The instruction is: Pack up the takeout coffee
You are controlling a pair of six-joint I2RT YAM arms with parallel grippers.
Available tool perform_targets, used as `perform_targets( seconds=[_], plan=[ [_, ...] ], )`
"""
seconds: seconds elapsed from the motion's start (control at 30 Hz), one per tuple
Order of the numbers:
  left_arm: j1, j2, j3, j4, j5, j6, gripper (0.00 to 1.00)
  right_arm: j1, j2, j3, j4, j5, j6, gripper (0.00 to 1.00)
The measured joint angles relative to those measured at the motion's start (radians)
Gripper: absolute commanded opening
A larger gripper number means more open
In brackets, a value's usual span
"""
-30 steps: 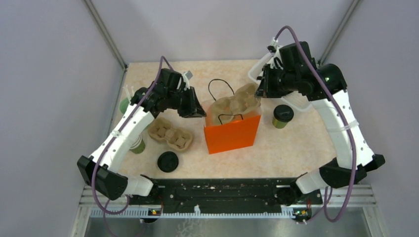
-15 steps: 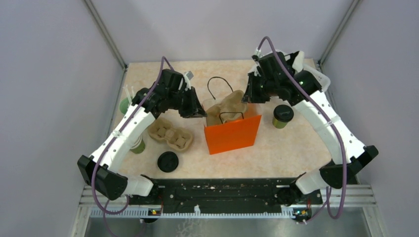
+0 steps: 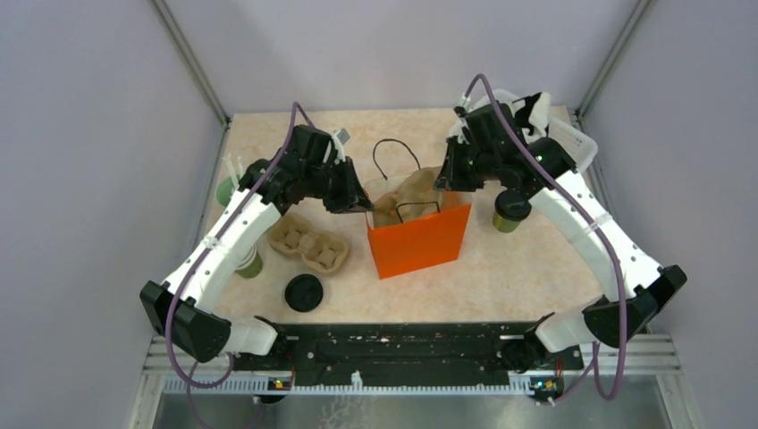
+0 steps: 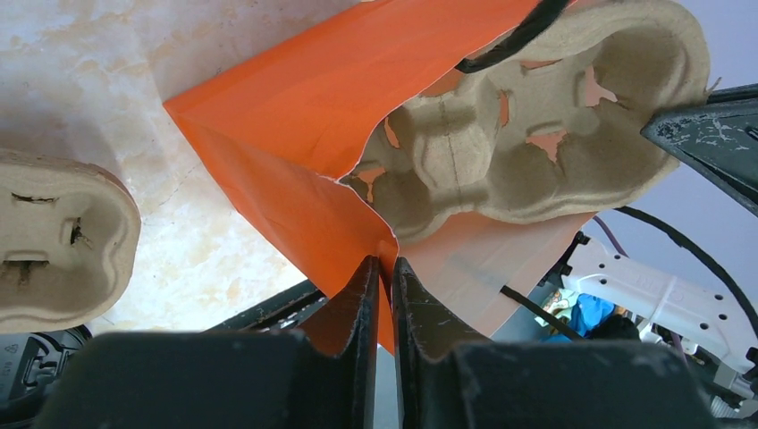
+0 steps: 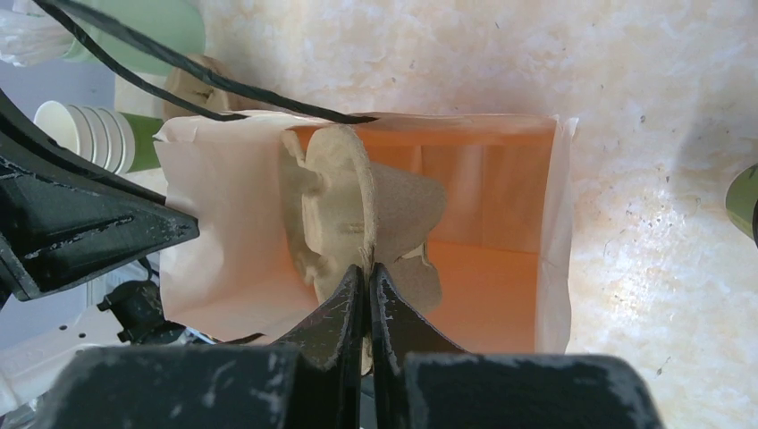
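Coffee [image 3: 511, 211]: green cup with its black lid on, upright on the bench [image 3: 536, 268]. It sits in the right half, between the bag [image 3: 420, 241] and the right edge, nearer the far edge than the near one. It is just beside the bag's right side, with a gap showing. A link of the right arm crosses over its far side. Neither gripper touches it.

Bag: orange, upright, mid-bench, mouth open, with thin black cord handles. A pulp carrier [image 3: 404, 192] stands on edge in the mouth, tilted. Its lower part is inside the bag and its upper part rises above the rim.

Right gripper [image 5: 366, 268]: over the bag's mouth, jaws closed tight on the carrier's thin edge.

Left gripper [image 4: 383, 264]: at the bag's left rim, jaws drawn almost together with only a slit between them. They pinch the orange paper of the rim.

Second carrier [image 3: 308, 243]: lies flat on the bench left of the bag, apart from it.

Lid [image 3: 303, 292]: loose, black, flat, left of centre and close to the near edge.

Cup stack [image 3: 249, 262]: near the left edge, partly hidden under the left arm.

Clear tub [image 3: 576, 147]: in the far right corner, behind the right arm.
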Motion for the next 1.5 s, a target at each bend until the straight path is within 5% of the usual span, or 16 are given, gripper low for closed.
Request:
perform_targets(
  seconds=[0.07,0.17,0.23,0.5,0.7,0.9,1.0,1.23,1.33,1.5],
  plan=[
    [0.000,0.000,0.000,0.000,0.000,0.000,0.15,0.000,-0.003,-0.002,0.002,0.000,0.000,0.00],
    [0.000,0.000,0.000,0.000,-0.003,0.000,0.19,0.000,-0.009,-0.012,0.005,0.007,-0.006,0.52],
    [0.000,0.000,0.000,0.000,-0.007,0.000,0.22,0.001,-0.007,-0.004,-0.015,0.042,-0.018,0.68],
    [-0.002,0.000,0.003,-0.008,-0.024,0.001,0.32,0.003,0.021,0.312,-0.219,0.216,-0.108,0.75],
    [-0.002,0.012,0.013,-0.014,-0.040,0.004,0.36,-0.001,-0.075,0.195,-0.256,0.305,-0.153,0.83],
    [-0.002,0.035,0.018,-0.027,-0.041,0.008,0.38,-0.056,-0.071,0.034,-0.233,0.260,-0.178,0.74],
    [-0.004,0.056,0.034,-0.044,-0.043,0.010,0.38,-0.064,-0.038,0.032,-0.212,0.243,-0.185,0.61],
    [-0.042,0.110,0.123,-0.085,-0.075,0.005,0.08,-0.039,0.058,0.035,-0.185,0.238,-0.207,0.00],
    [-0.047,0.117,0.159,-0.097,-0.080,0.001,0.00,-0.027,0.089,0.071,-0.193,0.252,-0.209,0.00],
    [-0.047,0.120,0.237,-0.111,-0.075,-0.016,0.00,-0.027,0.132,0.237,-0.233,0.261,-0.212,0.00]
  ],
)
